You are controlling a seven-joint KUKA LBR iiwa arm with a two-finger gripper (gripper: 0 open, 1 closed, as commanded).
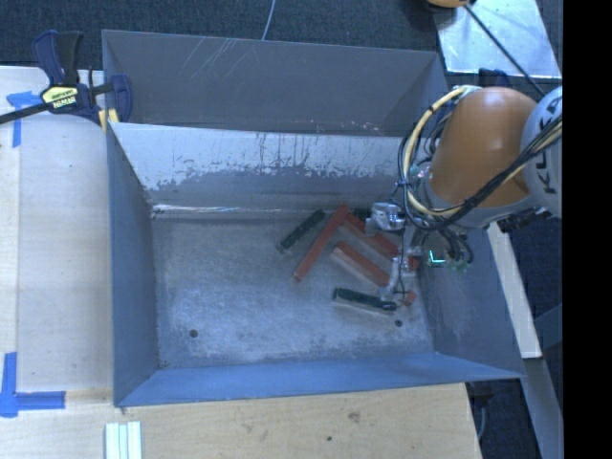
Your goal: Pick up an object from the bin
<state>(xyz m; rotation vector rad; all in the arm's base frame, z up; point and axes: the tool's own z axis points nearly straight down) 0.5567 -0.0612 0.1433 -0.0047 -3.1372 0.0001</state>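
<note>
- the gripper [399, 293] is down low in the grey bin [201, 338], near the 4 o'clock part of the floor. it hangs under the arm's orange cover [478, 151] and a bundle of cables.
- i cannot tell from here whether it is clenched or released. its tip is slim and blends into what lies beneath it.
- nearest to it is a dark flat bar [359, 298] lying on the floor and stretching away toward 9 o'clock of the gripper. the bar's near end is touching the tip or just beside it, and i cannot say which.
- at 12 o'clock of that bar is a small heap of reddish-brown sticks [359, 256] crossing one another close by the gripper.
- one long reddish-brown stick [316, 249] slants out of the heap toward the middle of the floor.
- a dark green stick [300, 230] lies at the heap's 10 o'clock edge, near the foot of the back wall and apart from the gripper.
- as to progress, i'd say the descent into the bin is as good as done. the arm is at floor level among the things.
- nothing looks raised, and every piece i can make out seems to lie flat on the floor.
- so by my reckoning what's left is a sure grasp, most likely on the dark bar or a stick beside it, and then the lift clear of the bin.
</note>
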